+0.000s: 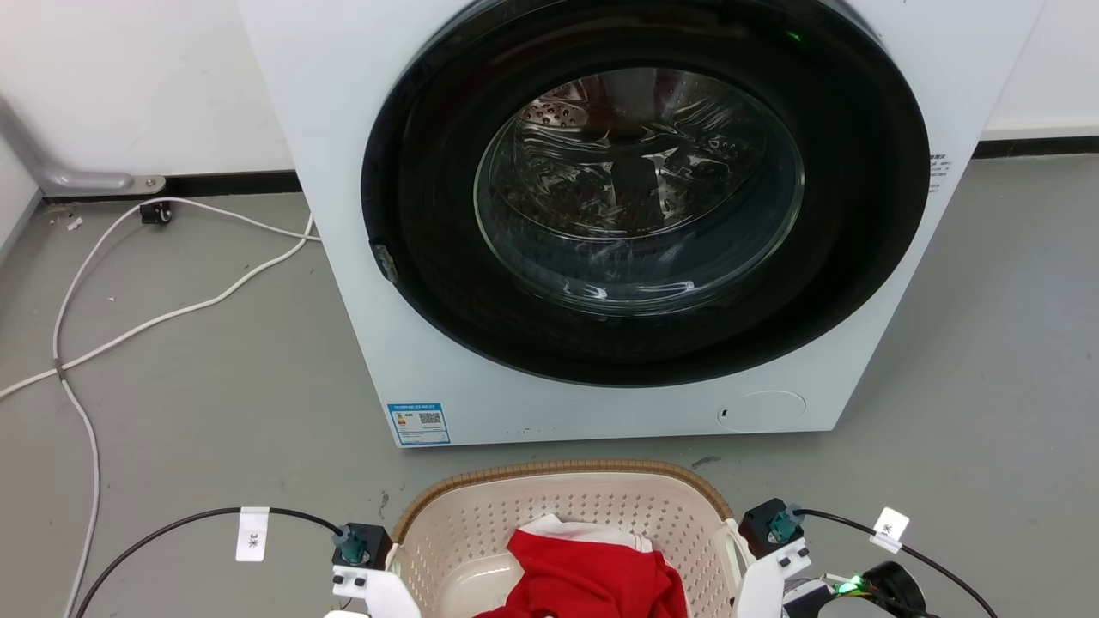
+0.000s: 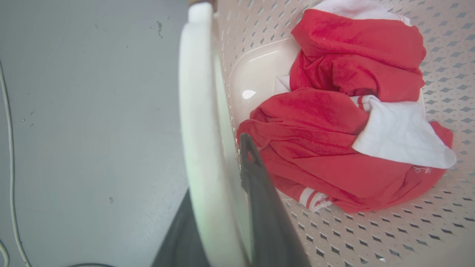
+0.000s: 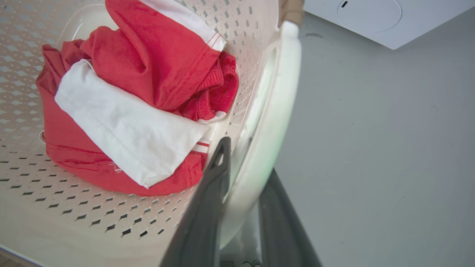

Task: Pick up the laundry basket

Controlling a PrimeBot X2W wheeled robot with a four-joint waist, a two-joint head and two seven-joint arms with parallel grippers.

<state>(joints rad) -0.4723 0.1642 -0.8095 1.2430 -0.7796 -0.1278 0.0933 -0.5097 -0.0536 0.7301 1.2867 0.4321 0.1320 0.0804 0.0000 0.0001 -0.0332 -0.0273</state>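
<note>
Left gripper: narrow, closed across the white left handle of the laundry basket, one dark finger inside the perforated wall, the other outside over the floor. Both lie against the handle.

Right gripper: same hold, mirrored. It is clamped narrow on the right handle, with the inner finger inside the wall and the outer one beyond the handle.

Each wrist carries a black cable with a white tag.

Basket position: on the floor between the two grippers, at the bottom edge of the head view, brown rim toward the washing machine and near its front. Whether the base touches the floor, cannot tell.

Contents: crumpled red and white clothing on the basket's bottom, toward the right wall. A bare patch of bottom shows by the left wall.

Washing machine: white body, round dark door shut, drum visible through the glass. Blue sticker at the lower left corner of the front, round hatch at the lower right.

White cord runs over the floor on the left, back toward the wall.
</note>
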